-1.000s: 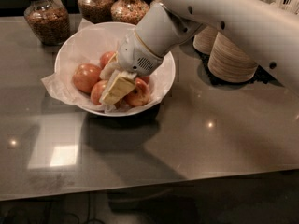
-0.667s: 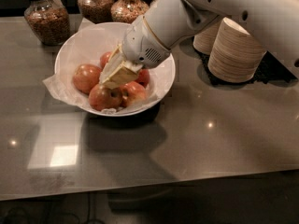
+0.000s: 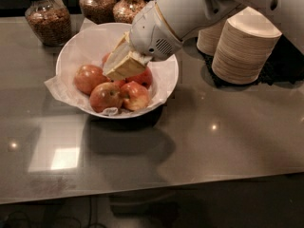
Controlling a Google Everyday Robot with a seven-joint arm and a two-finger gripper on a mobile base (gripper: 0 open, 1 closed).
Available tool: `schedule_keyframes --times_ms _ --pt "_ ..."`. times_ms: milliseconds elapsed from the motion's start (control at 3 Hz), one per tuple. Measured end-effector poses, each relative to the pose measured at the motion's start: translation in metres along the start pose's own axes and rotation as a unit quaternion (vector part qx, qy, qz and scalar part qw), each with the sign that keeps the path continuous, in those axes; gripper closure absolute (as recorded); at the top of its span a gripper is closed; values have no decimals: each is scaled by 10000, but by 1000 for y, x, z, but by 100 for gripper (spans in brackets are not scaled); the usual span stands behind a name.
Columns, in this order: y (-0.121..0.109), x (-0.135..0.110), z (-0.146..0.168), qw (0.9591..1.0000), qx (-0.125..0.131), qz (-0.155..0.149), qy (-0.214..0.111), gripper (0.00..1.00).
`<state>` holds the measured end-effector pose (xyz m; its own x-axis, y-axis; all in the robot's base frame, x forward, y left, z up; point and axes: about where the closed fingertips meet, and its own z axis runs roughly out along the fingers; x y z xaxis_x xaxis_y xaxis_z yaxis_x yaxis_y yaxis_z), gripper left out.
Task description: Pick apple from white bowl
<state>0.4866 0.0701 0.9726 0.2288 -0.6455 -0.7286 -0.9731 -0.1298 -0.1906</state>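
The white bowl (image 3: 71, 51), lined with crinkled white paper, stands on the grey table and holds several apples. The largest, orange-red apple (image 3: 88, 78) lies at the bowl's left. Two yellow-streaked apples (image 3: 105, 97) lie at the front, and a deeper red apple (image 3: 144, 77) lies at the right, partly under the gripper. My gripper (image 3: 122, 63) hangs over the middle of the bowl, just above the apples and to the right of the largest one. I see no apple lifted off the pile. The white arm comes in from the upper right.
Two stacks of tan-and-white disposable bowls (image 3: 244, 49) stand at the right on a dark mat. Glass jars (image 3: 47, 18) of dry food stand along the back edge. The table's front edge runs along the bottom.
The gripper has risen from low among the front apples and moved back toward the middle of the bowl. The apples stay in the bowl.
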Motion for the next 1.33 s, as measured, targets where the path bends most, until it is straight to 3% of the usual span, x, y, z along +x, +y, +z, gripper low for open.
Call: schedule_keyframes --times_ms 1000,1333 --pt "0 0 0 10000 0 -2 -1 12" --pt "-12 -2 11 9999 9 -42 -103 0"
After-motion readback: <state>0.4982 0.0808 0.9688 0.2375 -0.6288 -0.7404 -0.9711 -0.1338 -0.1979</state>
